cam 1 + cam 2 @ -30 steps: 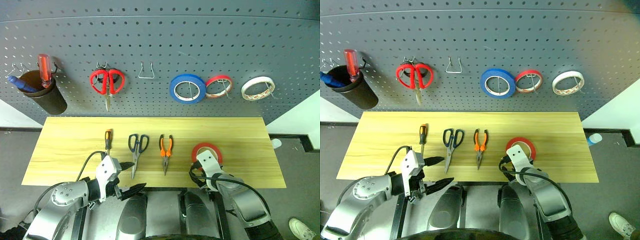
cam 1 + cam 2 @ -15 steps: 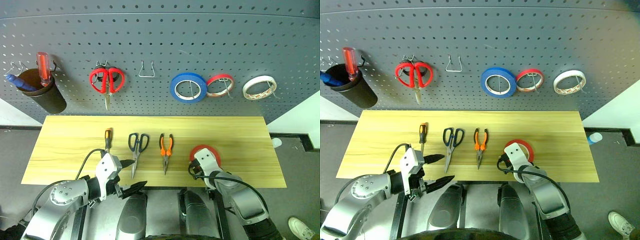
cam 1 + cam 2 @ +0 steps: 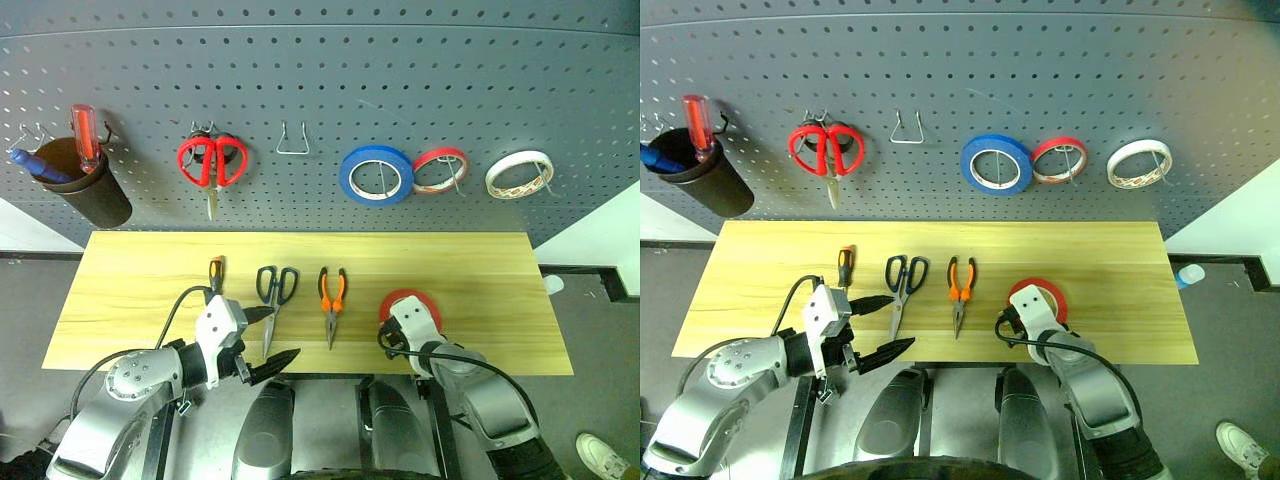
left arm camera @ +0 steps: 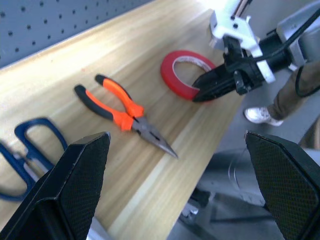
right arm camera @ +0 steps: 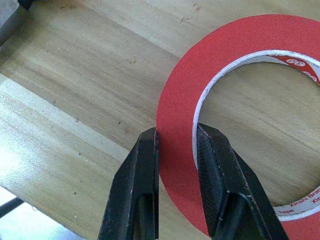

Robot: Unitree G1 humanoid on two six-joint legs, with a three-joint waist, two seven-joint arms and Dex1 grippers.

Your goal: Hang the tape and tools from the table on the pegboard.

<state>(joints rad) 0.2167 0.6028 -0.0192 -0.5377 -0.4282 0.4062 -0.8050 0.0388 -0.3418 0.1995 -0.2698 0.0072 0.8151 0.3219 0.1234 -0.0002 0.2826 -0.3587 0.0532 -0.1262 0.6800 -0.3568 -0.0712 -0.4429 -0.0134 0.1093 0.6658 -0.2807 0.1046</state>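
The red tape (image 5: 210,50) lies flat on the table (image 3: 480,270) near its front right. My right gripper (image 5: 177,132) is shut on the tape's wall, one finger inside the ring and one outside. The orange-and-black pliers (image 3: 331,300), dark-handled scissors (image 3: 274,290) and slim screwdriver (image 3: 215,275) lie side by side left of the tape. My left gripper (image 3: 272,338) hangs open and empty at the table's front edge, just before the scissors. The pegboard (image 3: 330,80) rises behind the table.
On the pegboard hang red-handled scissors (image 3: 212,163), a bare wire hook (image 3: 292,140), a blue roll (image 3: 376,175), a thin red roll (image 3: 439,170) and a whitish roll (image 3: 517,174). A dark cup (image 3: 90,190) at the left holds a red-handled screwdriver. A person's shoe (image 3: 605,455) shows at the lower right.
My left gripper has risen a little toward the table's front edge, still open. The right arm has kept its place at the red tape.
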